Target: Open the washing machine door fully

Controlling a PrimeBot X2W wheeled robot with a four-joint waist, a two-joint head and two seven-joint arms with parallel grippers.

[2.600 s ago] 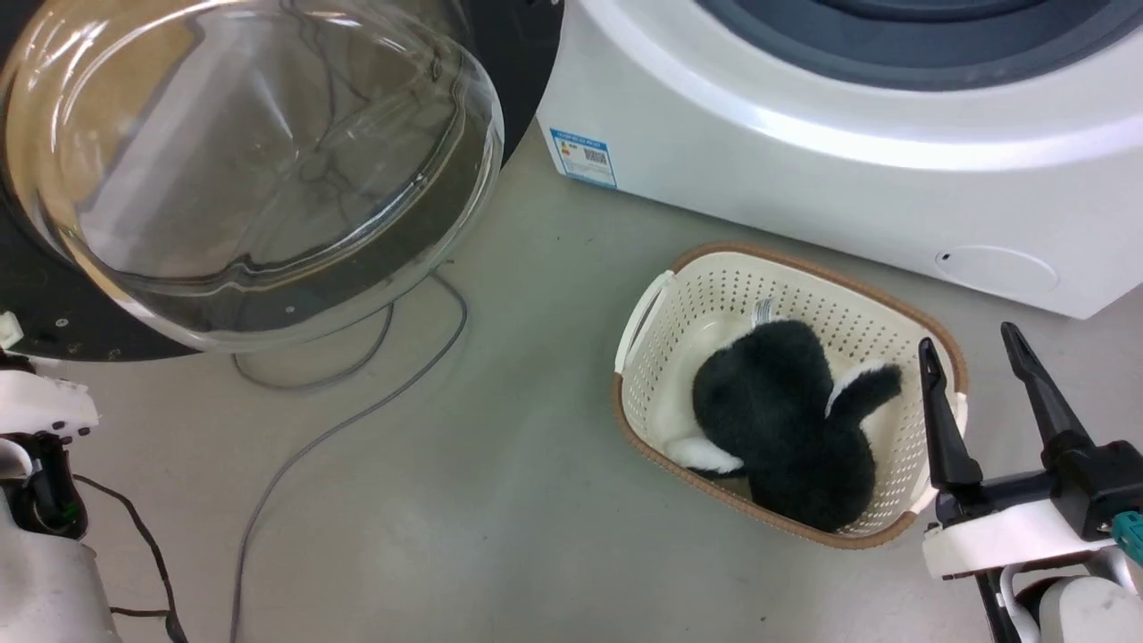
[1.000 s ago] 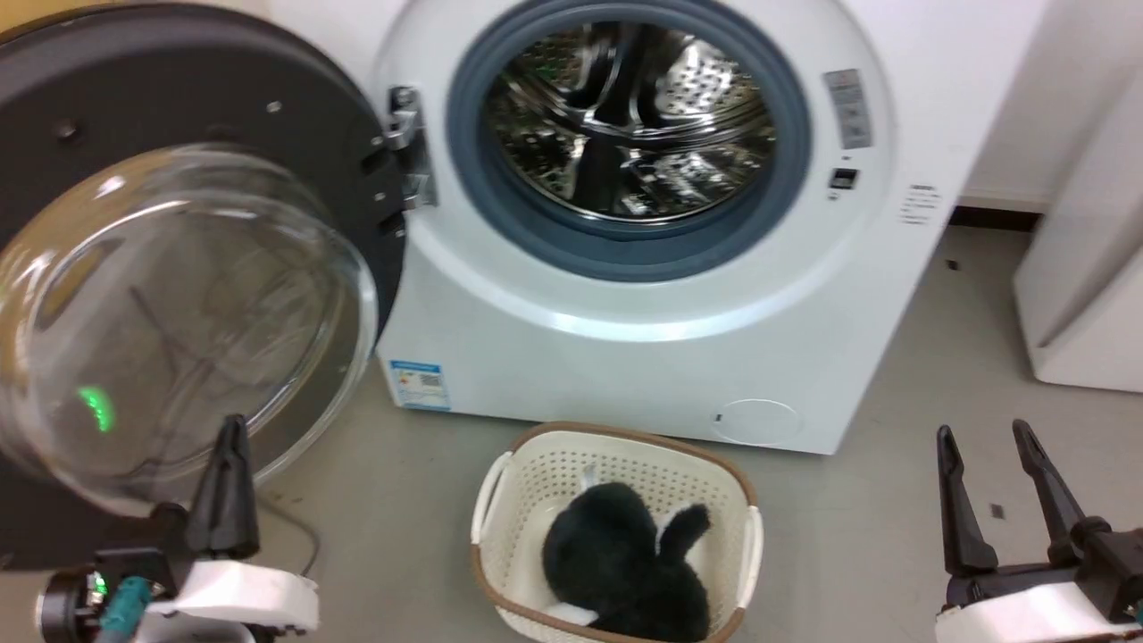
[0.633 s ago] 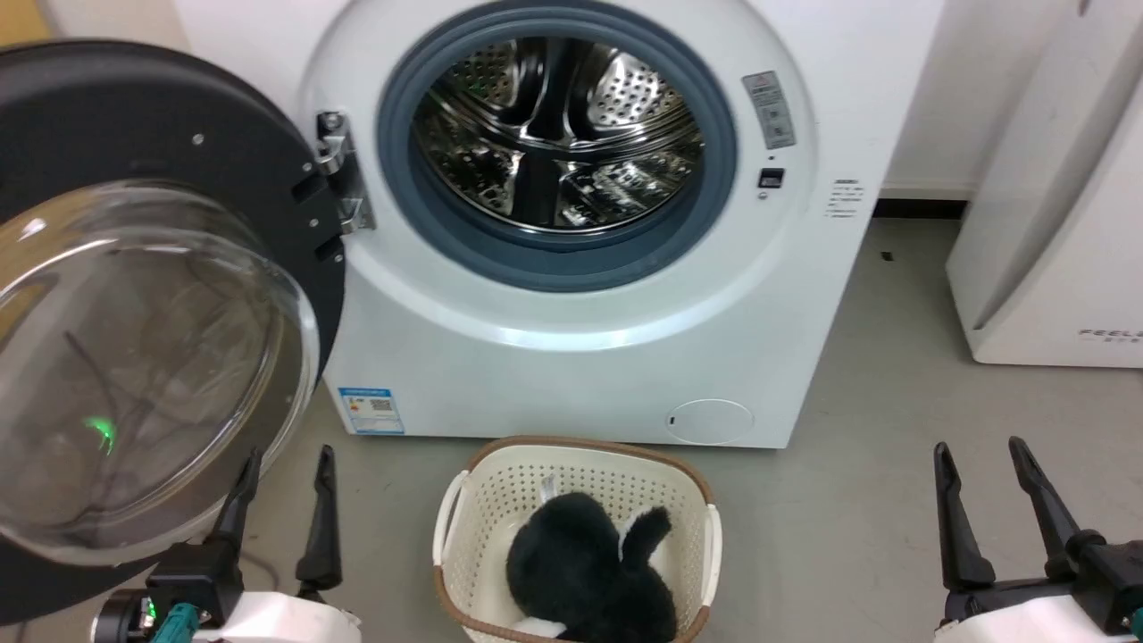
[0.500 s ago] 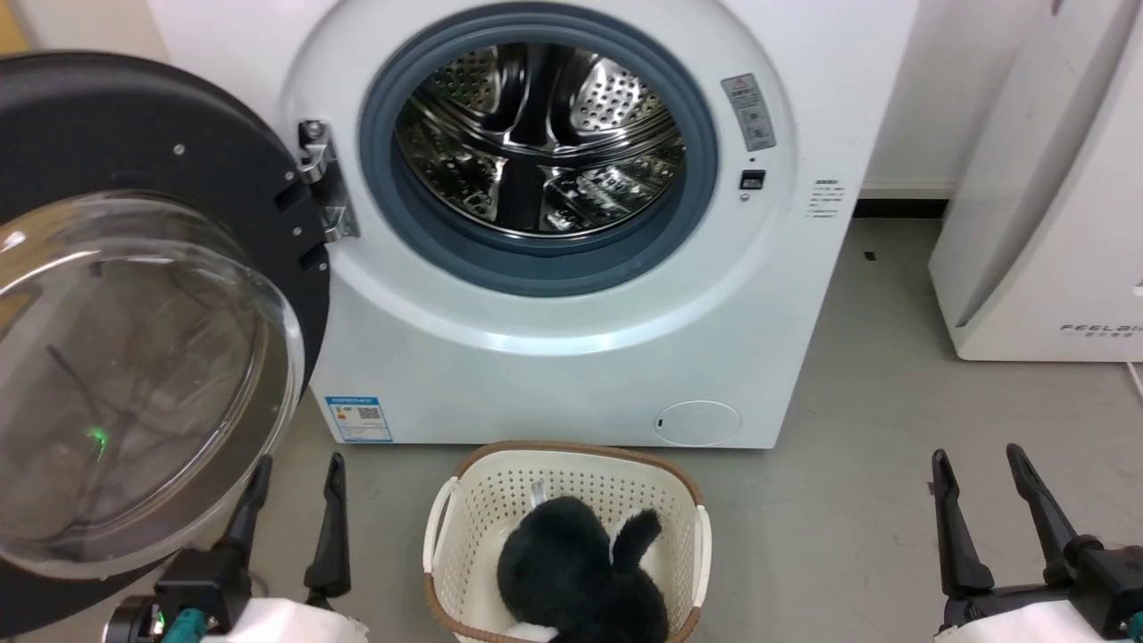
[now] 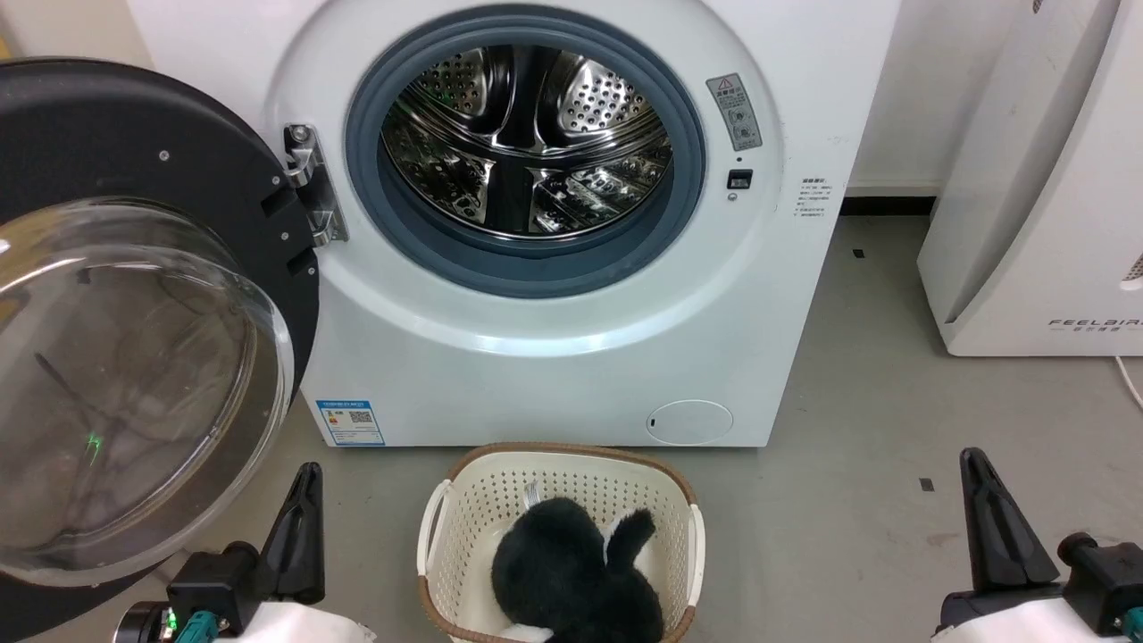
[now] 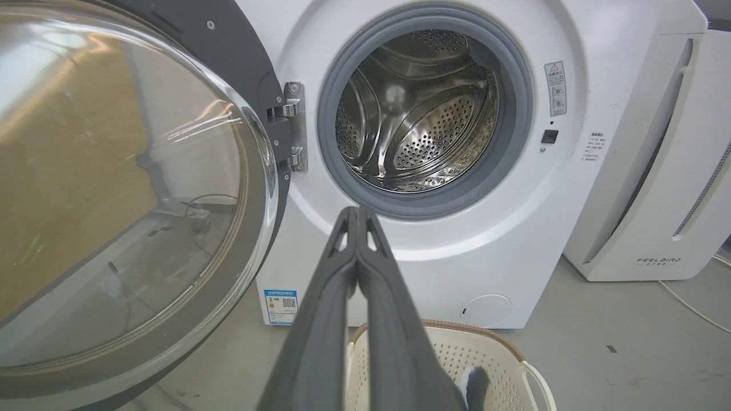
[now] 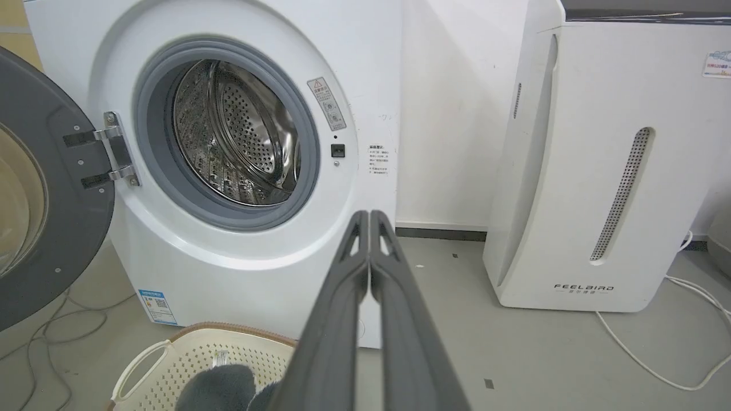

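Head view has the door (image 5: 134, 357) swung wide on its hinge (image 5: 308, 187), standing out at the washer's (image 5: 554, 375) left side with its glass bowl turned toward the robot. The drum (image 5: 527, 152) mouth and its grey ring are wholly uncovered; no part of the door crosses them. By that, the opening looks done or all but done. Whether the hinge has any travel left cannot be told from these pictures, so a last small push outward may or may not be wanted.

The left gripper (image 5: 306, 487) sits low, near the door's lower rim but apart from it. In the left wrist view its fingers (image 6: 342, 268) are pressed together with nothing between them. The right gripper (image 5: 982, 482) is low on the far side, well apart from the door, and the right wrist view shows its jaws likewise pressed together on nothing. A basket (image 5: 554, 464) stands on the floor just before the washer, between the two grippers, clear of the door.
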